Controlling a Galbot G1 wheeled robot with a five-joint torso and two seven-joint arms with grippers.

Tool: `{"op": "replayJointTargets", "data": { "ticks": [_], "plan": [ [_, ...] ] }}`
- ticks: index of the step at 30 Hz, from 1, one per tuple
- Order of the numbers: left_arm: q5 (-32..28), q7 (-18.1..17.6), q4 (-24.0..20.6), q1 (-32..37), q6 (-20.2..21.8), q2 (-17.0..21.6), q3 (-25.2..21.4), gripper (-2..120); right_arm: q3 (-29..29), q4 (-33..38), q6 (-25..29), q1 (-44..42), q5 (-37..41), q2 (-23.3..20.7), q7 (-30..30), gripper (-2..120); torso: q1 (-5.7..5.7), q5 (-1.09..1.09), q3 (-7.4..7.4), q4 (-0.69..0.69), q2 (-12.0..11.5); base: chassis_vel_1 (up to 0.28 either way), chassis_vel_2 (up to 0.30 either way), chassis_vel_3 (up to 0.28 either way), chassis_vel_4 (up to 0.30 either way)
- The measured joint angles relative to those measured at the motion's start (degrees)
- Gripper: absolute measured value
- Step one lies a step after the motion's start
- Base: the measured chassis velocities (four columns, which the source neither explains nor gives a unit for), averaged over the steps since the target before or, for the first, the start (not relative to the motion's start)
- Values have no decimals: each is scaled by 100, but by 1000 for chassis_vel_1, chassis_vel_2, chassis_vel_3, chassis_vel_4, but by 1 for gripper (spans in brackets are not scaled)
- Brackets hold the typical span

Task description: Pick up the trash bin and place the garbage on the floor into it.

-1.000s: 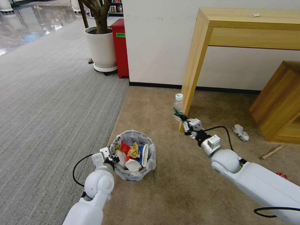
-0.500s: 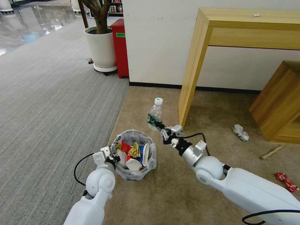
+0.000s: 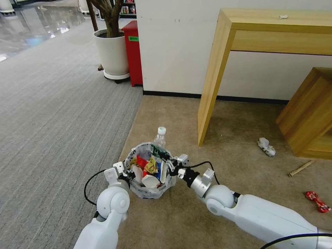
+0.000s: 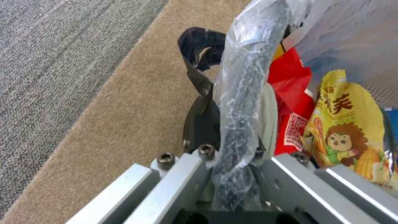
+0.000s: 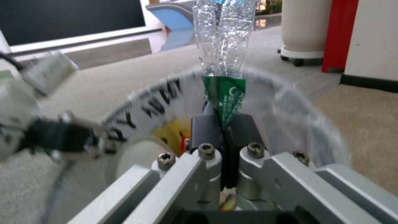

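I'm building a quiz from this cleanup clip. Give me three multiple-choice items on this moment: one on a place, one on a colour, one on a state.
1. Where is the bottle?
A. On the wooden table
B. Over the trash bin's far rim
C. Lying on the grey carpet

2. What colour is the bottle's label?
A. Green
B. Orange
C. Purple

3. What is the left gripper doing?
A. Hanging open in the air
B. Holding a tissue
C. Clamping the trash bin's bag-lined rim

Answers: 1 B, the right gripper holds it by its base above the bin; 2 A, the right wrist view shows green; 3 C, the left wrist view shows the rim between its fingers.
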Motion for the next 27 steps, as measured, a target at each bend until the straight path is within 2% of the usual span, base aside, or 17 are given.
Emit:
{"op": "replayJointTargets", "data": {
  "ticks": [6, 9, 10, 13, 14, 17, 18, 19, 21, 24, 25, 27],
  "plan": [
    [-2, 0, -48, 7, 7, -16, 10, 0, -15, -141, -2, -20, -140, 87, 91, 0, 0, 0, 0, 0, 0, 0, 0, 0, 0],
    [-2, 4, -48, 2, 8, -35, 20, 0, -9, -152, -48, -26, -150, 112, 135, 13, 0, 0, 0, 0, 0, 0, 0, 0, 0],
    [-2, 4, -48, 2, 8, -35, 20, 0, -9, -152, -48, -26, -150, 112, 135, 13, 0, 0, 0, 0, 0, 0, 0, 0, 0],
    [-2, 13, -43, -14, 8, -45, 30, 0, -1, -174, -86, -35, -175, 133, 154, 30, 0, 0, 0, 0, 0, 0, 0, 0, 0],
    [-2, 13, -43, -14, 8, -45, 30, 0, -1, -174, -86, -35, -175, 133, 154, 30, 0, 0, 0, 0, 0, 0, 0, 0, 0],
    [-3, 24, -17, -24, 9, -48, 31, 0, 6, -179, -104, -35, -185, 159, 178, 43, 0, 0, 0, 0, 0, 0, 0, 0, 0],
    [-3, 24, -17, -24, 9, -48, 31, 0, 6, -179, -104, -35, -185, 159, 178, 43, 0, 0, 0, 0, 0, 0, 0, 0, 0],
    [-2, 27, 1, -33, 8, -50, 31, 0, 2, -179, -108, -35, -208, 173, 199, 50, 0, 0, 0, 0, 0, 0, 0, 0, 0],
    [-2, 27, 5, -36, 8, -50, 30, 0, 0, -179, -109, -35, -215, 178, 207, 51, 0, 0, 0, 0, 0, 0, 0, 0, 0],
    [-8, 30, 77, -69, 6, -48, 16, 0, -24, -155, -116, 2, -227, 191, 240, 68, 0, 0, 0, 0, 0, 0, 0, 0, 0],
    [-8, 30, 77, -69, 6, -48, 16, 0, -24, -155, -116, 2, -227, 191, 240, 68, 0, 0, 0, 0, 0, 0, 0, 0, 0],
    [9, 34, 156, -73, 0, -63, 12, 0, -12, -96, -117, 56, -174, 224, 309, 78, 0, 0, 0, 0, 0, 0, 0, 0, 0]
  ]
}}
